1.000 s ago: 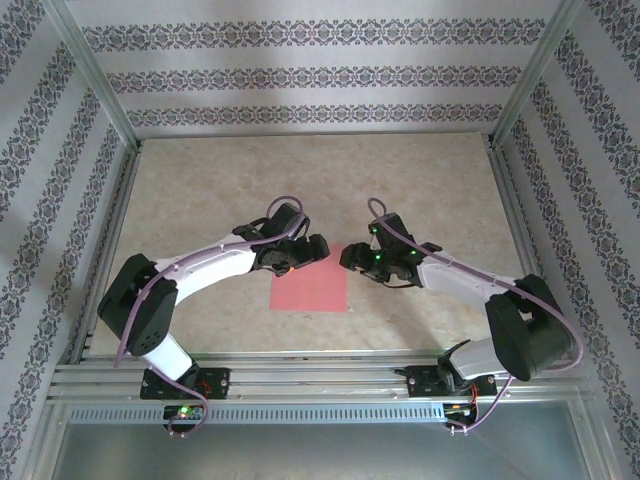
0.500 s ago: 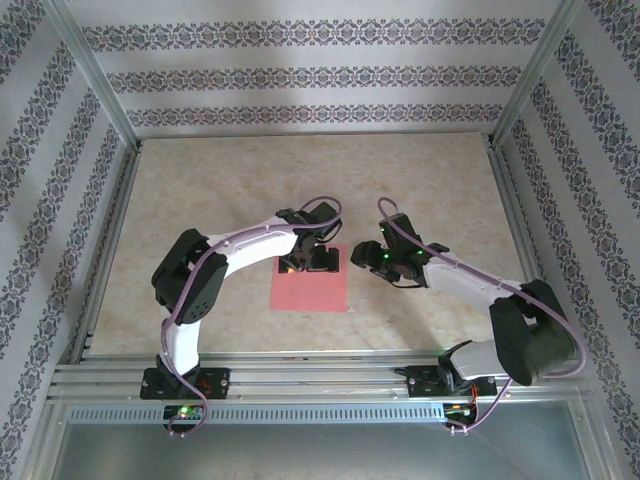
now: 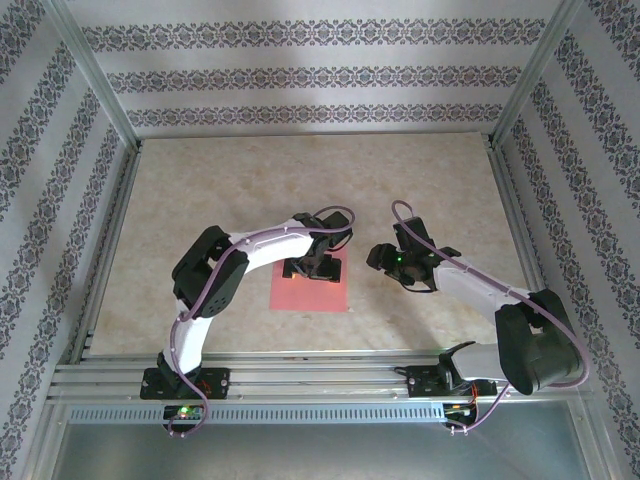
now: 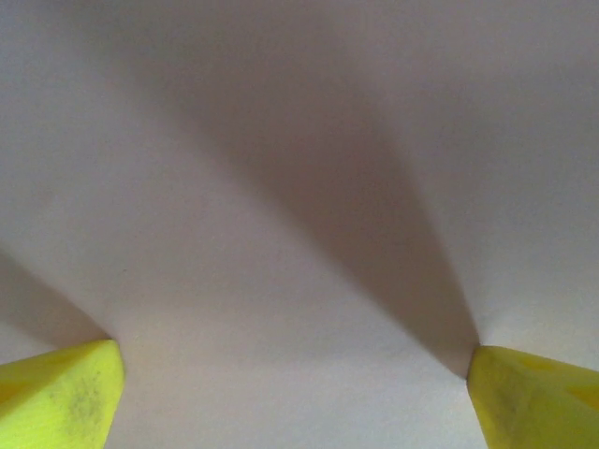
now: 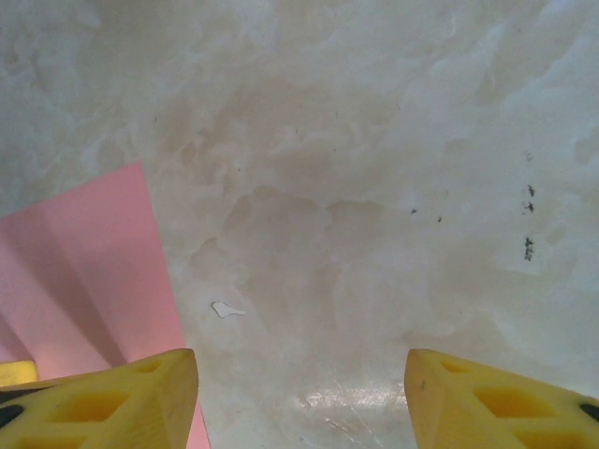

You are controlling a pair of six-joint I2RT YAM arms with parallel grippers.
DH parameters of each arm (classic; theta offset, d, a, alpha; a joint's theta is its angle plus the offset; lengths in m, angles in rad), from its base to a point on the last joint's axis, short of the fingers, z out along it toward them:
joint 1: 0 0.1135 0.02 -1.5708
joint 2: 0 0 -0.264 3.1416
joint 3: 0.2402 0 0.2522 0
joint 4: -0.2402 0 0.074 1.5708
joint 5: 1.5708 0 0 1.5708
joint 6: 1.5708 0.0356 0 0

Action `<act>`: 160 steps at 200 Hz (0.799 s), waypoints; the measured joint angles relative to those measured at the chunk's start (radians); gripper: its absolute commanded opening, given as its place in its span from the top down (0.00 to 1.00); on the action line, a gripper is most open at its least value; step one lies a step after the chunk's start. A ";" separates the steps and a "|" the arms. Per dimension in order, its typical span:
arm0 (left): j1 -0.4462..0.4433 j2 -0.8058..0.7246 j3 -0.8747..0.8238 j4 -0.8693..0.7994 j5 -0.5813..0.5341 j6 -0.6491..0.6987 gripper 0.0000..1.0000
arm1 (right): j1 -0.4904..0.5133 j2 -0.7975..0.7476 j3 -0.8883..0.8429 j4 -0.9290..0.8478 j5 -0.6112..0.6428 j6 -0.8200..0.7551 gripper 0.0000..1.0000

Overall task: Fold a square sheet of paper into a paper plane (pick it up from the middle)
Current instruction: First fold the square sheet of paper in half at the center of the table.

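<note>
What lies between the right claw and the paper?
Bare table between right claw and square sheet of paper in the top view; the right wrist view adds a tiny white fleck.

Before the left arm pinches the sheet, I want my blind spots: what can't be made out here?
Top view: the left gripper covers the far part of the square sheet of paper; contact cannot be told.
Left wrist view: the sheet's edges fall outside the frame; position on it unclear.
Right wrist view: the sheet is cut off by the frame's left edge; its dark bands may be shadows or creases.
</note>
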 measured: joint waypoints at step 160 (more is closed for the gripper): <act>0.003 -0.090 -0.122 0.081 0.007 -0.046 0.53 | 0.000 0.000 0.000 0.001 0.000 -0.002 0.39</act>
